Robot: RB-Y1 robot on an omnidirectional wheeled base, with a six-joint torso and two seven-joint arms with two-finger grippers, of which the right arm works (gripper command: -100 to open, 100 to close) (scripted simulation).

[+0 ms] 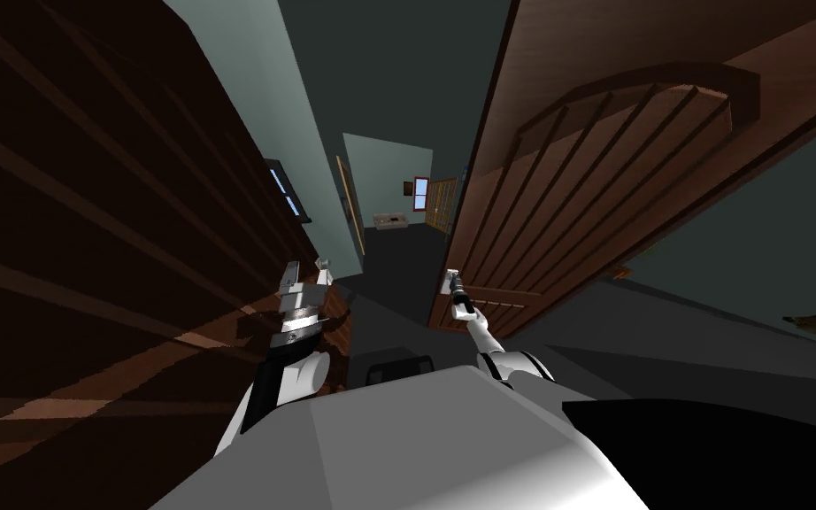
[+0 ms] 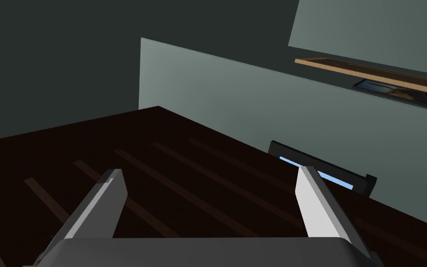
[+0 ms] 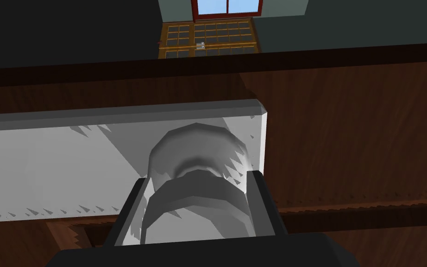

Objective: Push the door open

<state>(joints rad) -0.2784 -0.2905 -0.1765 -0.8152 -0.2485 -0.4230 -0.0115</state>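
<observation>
The knob (image 3: 191,146) hides part of its plate (image 3: 46,162).

No text, label, brand, number or sign can be read on anything in these views.

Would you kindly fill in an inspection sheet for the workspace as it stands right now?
Surface: dark floor ahead.
Job's things: brown slatted door on my right; grey knob on a light grey plate.
Clutter: nothing seen.
Grippers: right gripper shut on the knob, fingers pressing its sides; left gripper open, holding nothing, over a dark slatted wood panel.
Cables: nothing seen.
Surroundings: grey-green walls; far window.
</observation>
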